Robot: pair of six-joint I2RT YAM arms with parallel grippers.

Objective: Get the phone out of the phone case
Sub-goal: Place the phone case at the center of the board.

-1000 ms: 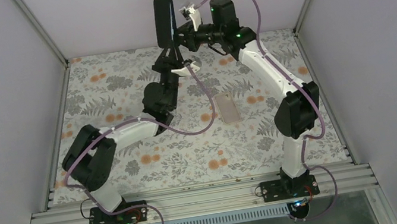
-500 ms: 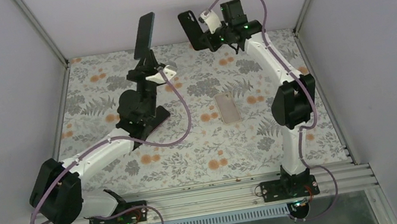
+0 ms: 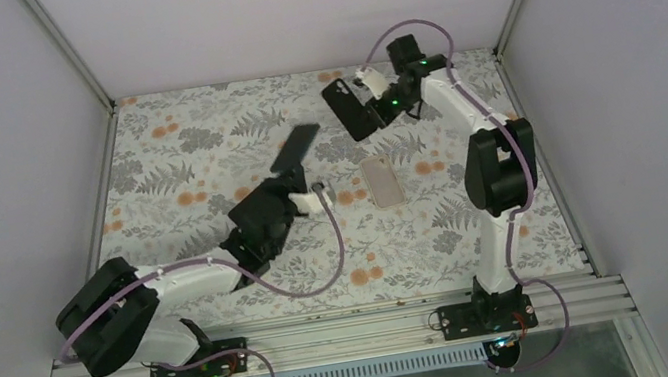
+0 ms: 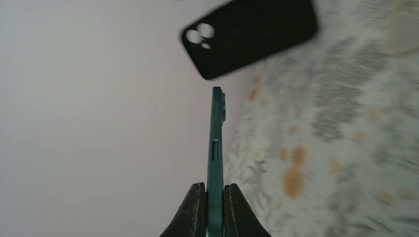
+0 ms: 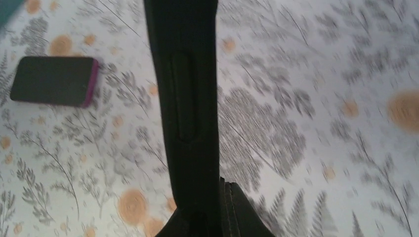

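My left gripper [image 3: 288, 180] is shut on the lower end of a teal phone [image 3: 295, 147], held tilted above the mat, left of centre. In the left wrist view the phone [image 4: 216, 138] stands edge-on between the fingers [image 4: 197, 207]. My right gripper [image 3: 377, 104] is shut on an empty black phone case [image 3: 348, 110], held above the far right part of the mat. The case also shows in the left wrist view [image 4: 249, 37] with its camera cut-out, and edge-on in the right wrist view [image 5: 185, 98]. Phone and case are apart.
An empty beige phone [image 3: 381, 181] case lies flat on the floral mat [image 3: 182, 152] between the arms; a second phone, lying left on the mat, shows in the right wrist view [image 5: 54, 81] as a dark slab with a magenta edge. Grey walls enclose the mat on three sides.
The phone and case, together high at the back a second ago, have separated. My left arm dropped and drew back with the phone; my right arm lowered with the case.
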